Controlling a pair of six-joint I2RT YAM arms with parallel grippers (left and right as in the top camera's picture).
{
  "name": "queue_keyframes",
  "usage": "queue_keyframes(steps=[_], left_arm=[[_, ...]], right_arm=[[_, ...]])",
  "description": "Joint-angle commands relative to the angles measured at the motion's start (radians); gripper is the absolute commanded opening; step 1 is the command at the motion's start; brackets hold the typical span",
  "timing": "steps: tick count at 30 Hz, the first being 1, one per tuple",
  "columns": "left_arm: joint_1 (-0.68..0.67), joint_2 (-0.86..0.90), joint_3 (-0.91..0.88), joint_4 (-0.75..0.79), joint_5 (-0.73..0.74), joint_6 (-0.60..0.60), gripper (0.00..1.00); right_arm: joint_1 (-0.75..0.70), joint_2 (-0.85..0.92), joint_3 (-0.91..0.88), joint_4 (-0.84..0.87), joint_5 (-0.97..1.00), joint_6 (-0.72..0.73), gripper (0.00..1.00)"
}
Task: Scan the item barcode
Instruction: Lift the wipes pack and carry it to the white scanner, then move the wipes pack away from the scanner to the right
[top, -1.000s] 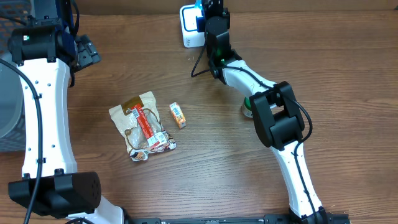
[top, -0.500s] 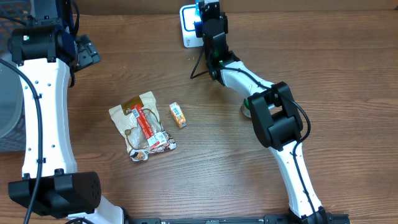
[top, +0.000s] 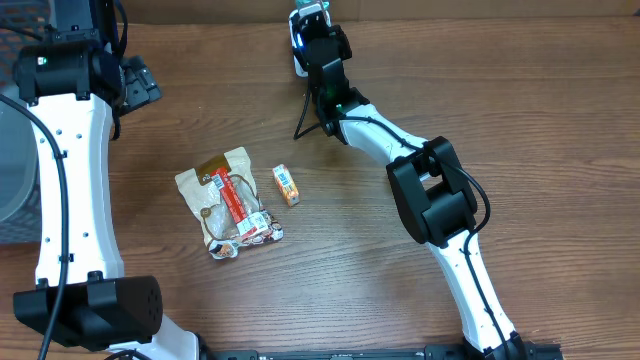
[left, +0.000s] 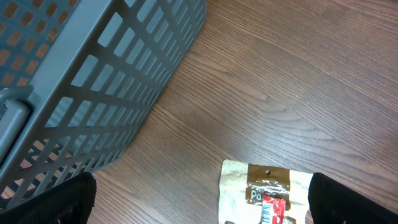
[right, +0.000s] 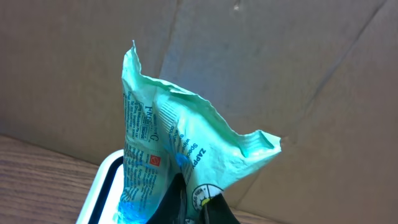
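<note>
At far left, our left gripper (left: 199, 208) hangs spread wide near the grey slatted plastic basket (left: 93, 81); further right (by the cardboard wall) our right gripper (right: 194, 210) pinches the crinkled mint-green foil packet (right: 180, 149) upright at the white scanner (right: 102, 180).

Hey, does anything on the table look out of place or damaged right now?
Nothing looks spilled or broken. The green packet, pinched in the right hand at the white scanner, is crumpled. The snack pouch lies wrinkled and askew beside a small orange box.
</note>
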Motion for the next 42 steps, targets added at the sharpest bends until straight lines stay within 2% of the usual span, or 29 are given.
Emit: queue_keyframes(steps=[1,6,11,18,25,31,34,37,42], left_arm=[[0.002,-0.026,0.02,0.0,0.001,0.011,1.0],[0.002,-0.026,0.02,0.0,0.001,0.011,1.0],[0.002,-0.026,0.02,0.0,0.001,0.011,1.0],[0.002,-0.026,0.02,0.0,0.0,0.011,1.0],[0.002,-0.026,0.02,0.0,0.001,0.011,1.0],[0.002,-0.026,0.02,0.0,0.0,0.011,1.0],[0.002,-0.026,0.02,0.0,0.001,0.011,1.0],[0.002,-0.026,0.02,0.0,0.001,0.011,1.0],[0.002,-0.026,0.02,0.0,0.001,0.011,0.99]], right_arm=[[0.023,-0.008,0.006,-0.022,0.007,-0.095,0.04],[0.06,-0.008,0.006,-0.021,0.045,-0.238,0.04],[0.064,-0.008,0.006,-0.026,0.13,-0.236,0.04],[0.062,-0.025,0.009,-0.006,0.142,-0.232,0.04],[0.062,-0.188,0.01,-0.07,0.141,-0.151,0.03],[0.031,-0.385,0.01,-0.374,0.141,0.023,0.03],[-0.006,-0.461,0.01,-0.612,0.141,0.14,0.03],[-0.078,-0.513,0.01,-0.944,0.137,0.307,0.04],[-0.2,-0.512,0.0,-1.328,0.063,0.398,0.04]])
